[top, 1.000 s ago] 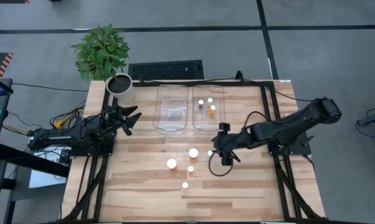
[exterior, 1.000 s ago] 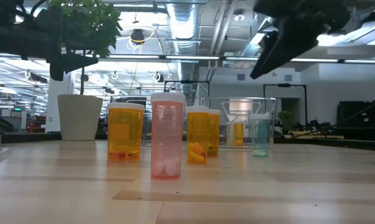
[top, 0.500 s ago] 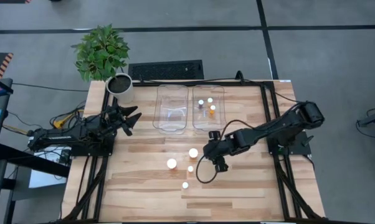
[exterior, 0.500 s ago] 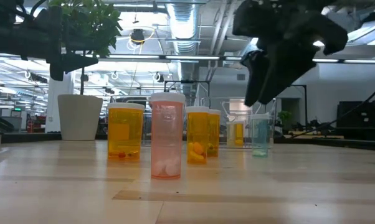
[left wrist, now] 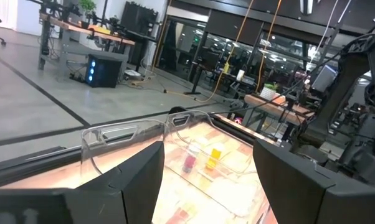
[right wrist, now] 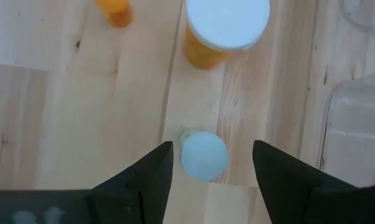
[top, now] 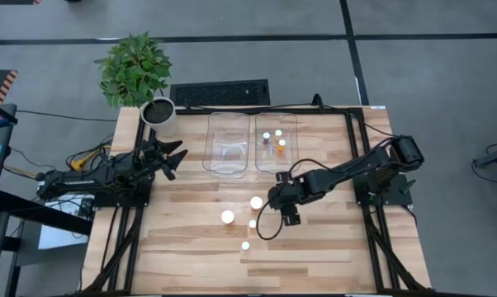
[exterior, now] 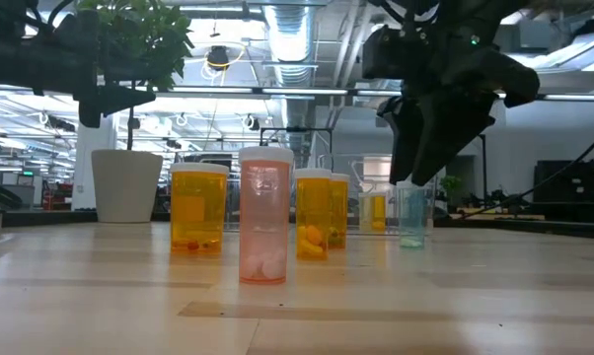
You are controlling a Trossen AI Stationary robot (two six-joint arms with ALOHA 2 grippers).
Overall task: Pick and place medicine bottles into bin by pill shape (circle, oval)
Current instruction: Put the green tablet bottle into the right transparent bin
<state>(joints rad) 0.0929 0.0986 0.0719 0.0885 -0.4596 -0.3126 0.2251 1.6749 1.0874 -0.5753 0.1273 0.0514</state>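
Note:
A small green bottle with a white cap (right wrist: pixel 204 155) stands upright on the table; it also shows in the low view (exterior: pixel 412 217). My right gripper (right wrist: pixel 212 152) hangs above it, pointing down, open, with one finger on each side of the cap and a gap on both sides; in the high view (top: pixel 276 200) it covers the bottle. Several more white-capped bottles stand to its left: a wide one (top: pixel 256 202), another wide one (top: pixel 228 217) and two small ones (top: pixel 252 223) (top: pixel 245 245). My left gripper (top: pixel 176 155) waits open at the table's left.
Two clear bins stand at the far middle: the left one (top: pixel 228 144) and the right one (top: pixel 290 157), which holds three small bottles (top: pixel 278 134). A white plant pot (top: pixel 159 114) stands at the far left corner. A wide orange bottle (right wrist: pixel 226 28) stands close ahead of my right gripper.
My right gripper has gone toward the table's left edge and down, and now stands over the small green bottle with its fingers on either side of the cap. The bottles have kept still.

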